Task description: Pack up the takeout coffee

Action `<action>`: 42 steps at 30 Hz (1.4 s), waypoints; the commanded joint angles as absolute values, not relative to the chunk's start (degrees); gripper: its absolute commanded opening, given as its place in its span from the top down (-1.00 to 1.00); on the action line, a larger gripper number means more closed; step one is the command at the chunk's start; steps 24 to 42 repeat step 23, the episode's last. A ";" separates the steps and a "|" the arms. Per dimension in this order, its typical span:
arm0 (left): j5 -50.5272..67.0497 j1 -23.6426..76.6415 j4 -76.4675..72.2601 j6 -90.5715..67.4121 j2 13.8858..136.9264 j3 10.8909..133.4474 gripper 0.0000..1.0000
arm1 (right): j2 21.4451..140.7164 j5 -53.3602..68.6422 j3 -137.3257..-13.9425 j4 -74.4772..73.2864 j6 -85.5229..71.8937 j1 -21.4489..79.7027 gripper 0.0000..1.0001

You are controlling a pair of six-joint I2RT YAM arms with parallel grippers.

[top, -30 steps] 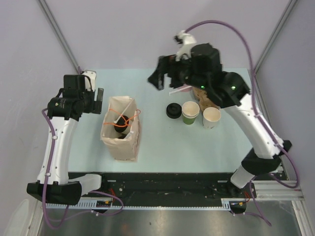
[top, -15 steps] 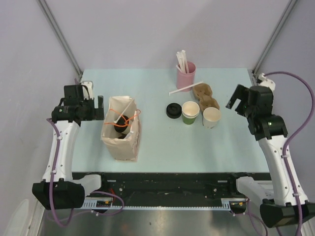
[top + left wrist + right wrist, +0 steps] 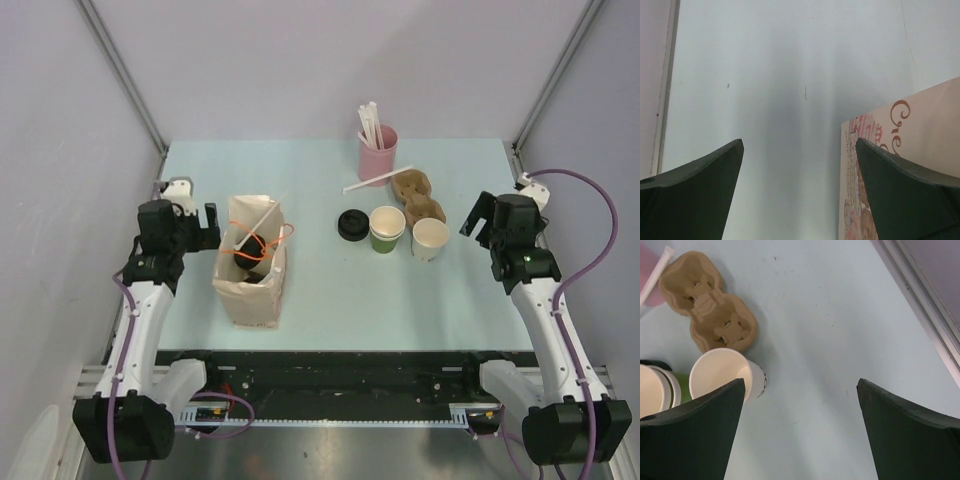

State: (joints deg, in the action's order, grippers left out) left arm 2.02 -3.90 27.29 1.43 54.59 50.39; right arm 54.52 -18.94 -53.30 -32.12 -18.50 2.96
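item 1, green cup (image 3: 387,229): we found it upright and uncovered on the table (image 3: 330,290), right of centre. a black lid (image 3: 351,224) lay flat just beside it on its left.

item 2, white cup (image 3: 430,238): it was upright and uncovered, just right of the green cup, with dark lettering on its side. a second lid we could not find.

item 3, right claw (image 3: 475,218): its fingers were spread wide and held nothing. it hung near the table's right edge. the white cup sat near it on the side toward the centre, not touching, and the green cup sat beyond that.

item 4, left claw (image 3: 207,222): its fingers were spread wide and held nothing. it hung just beside the left wall of the paper bag (image 3: 250,290). both cups stood well apart from it, with the bag between.

item 5, sundries: we noted a cardboard carrier (image 3: 418,195) behind the cups, a pink cup of straws (image 3: 378,152) farther back, and a loose straw (image 3: 365,181) between them. the bag held something dark with an orange cord, which we could not identify.
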 commanded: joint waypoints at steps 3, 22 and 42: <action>7.72 -4.13 17.05 2.55 50.10 44.83 -1.00 | 55.46 -23.91 -52.38 -27.07 -22.68 2.55 -0.99; 9.40 -4.13 16.00 1.06 50.28 45.17 -1.00 | 48.87 -25.48 -45.70 -22.23 -22.85 2.64 -0.99; 9.40 -4.13 16.08 1.14 50.36 45.26 -1.00 | 49.13 -26.45 -45.79 -22.41 -23.63 2.55 -0.99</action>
